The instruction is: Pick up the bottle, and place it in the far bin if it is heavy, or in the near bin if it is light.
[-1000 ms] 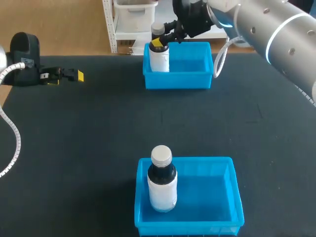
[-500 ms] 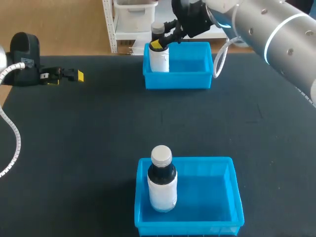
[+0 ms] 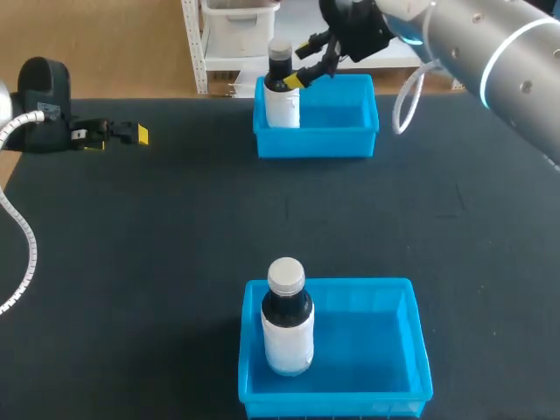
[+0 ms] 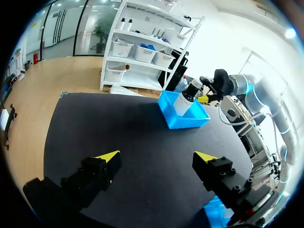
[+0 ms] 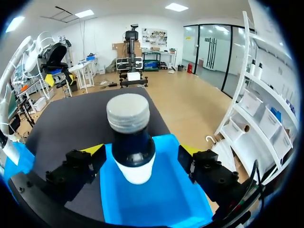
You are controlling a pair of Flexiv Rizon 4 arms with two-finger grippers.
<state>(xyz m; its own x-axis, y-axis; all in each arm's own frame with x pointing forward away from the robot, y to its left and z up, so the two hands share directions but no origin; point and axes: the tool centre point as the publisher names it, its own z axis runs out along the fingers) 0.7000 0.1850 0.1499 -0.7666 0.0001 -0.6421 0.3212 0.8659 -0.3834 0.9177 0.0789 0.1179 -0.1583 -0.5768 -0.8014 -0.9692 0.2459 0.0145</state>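
So right now the bottle (image 3: 282,94) is standing upright in the left end of the far bin (image 3: 350,140), close to the bin's wall. My right fingers (image 5: 80,166) are sitting spread on either side of its neck. In the right wrist view there's a visible gap on both sides, so they're open and gripping nothing. I'm reading this as the let-go-and-back-out step, with the drop itself basically done.

What I'm thinking for doing it cleanly:
- I'm holding the spread as wide as it is now. The cap is wider than the neck, and it's what's going to catch a yellow tip.
- I'm planning to pull straight back along the fingers' own line, not sideways. A tall bottle parked near a wall looks tippy to me.
- I'm only lifting once the tips are past the cap, and I'm watching the bin rim under the wrist.

My left fingers (image 4: 102,166) are hanging wide open over the bare desk (image 3: 175,245) on the left, well apart from both bins and holding nothing, so I'm leaving that arm parked. There's also a second bottle (image 3: 287,324) upright in the near bin (image 3: 422,359), nowhere near my exit path.
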